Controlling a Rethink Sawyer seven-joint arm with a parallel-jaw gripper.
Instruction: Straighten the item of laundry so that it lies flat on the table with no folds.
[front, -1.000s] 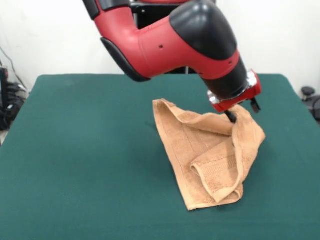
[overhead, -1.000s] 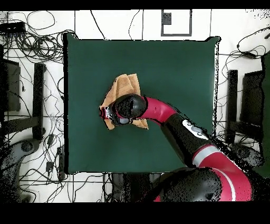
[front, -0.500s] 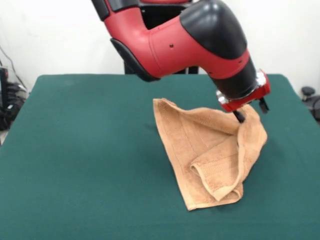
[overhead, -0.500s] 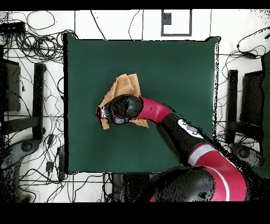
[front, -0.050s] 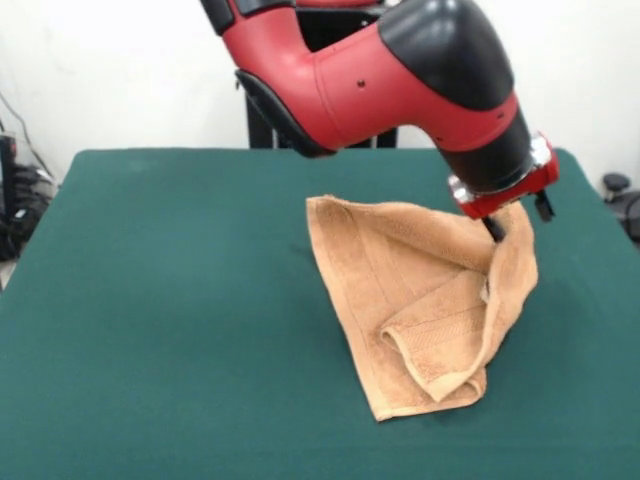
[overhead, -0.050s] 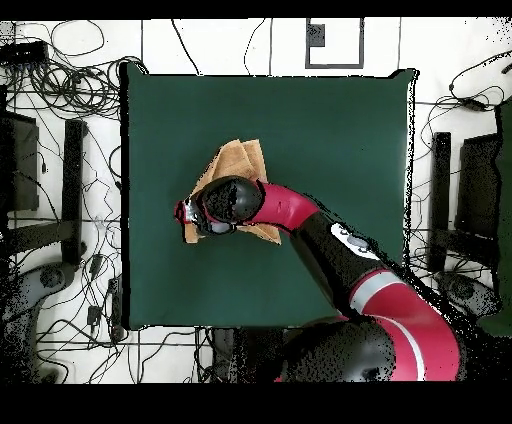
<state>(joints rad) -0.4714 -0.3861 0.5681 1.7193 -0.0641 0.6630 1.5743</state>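
The arm (front, -0.050s: 380, 75) was glossy red with a rounded black joint cap, small dark screw holes, a black wrist and a red end flange.

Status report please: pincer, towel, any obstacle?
Pincer open, one finger hooked into towel edge, lifted off the table. Towel partly raised, lower end folded over. Nothing in the way.

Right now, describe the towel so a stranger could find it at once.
Look at the dark green table; the only cloth on it is an orange-tan terry towel, lying under the red arm. One edge is pushed up by a finger of the open hand, and a woven border band folds over near its front edge.
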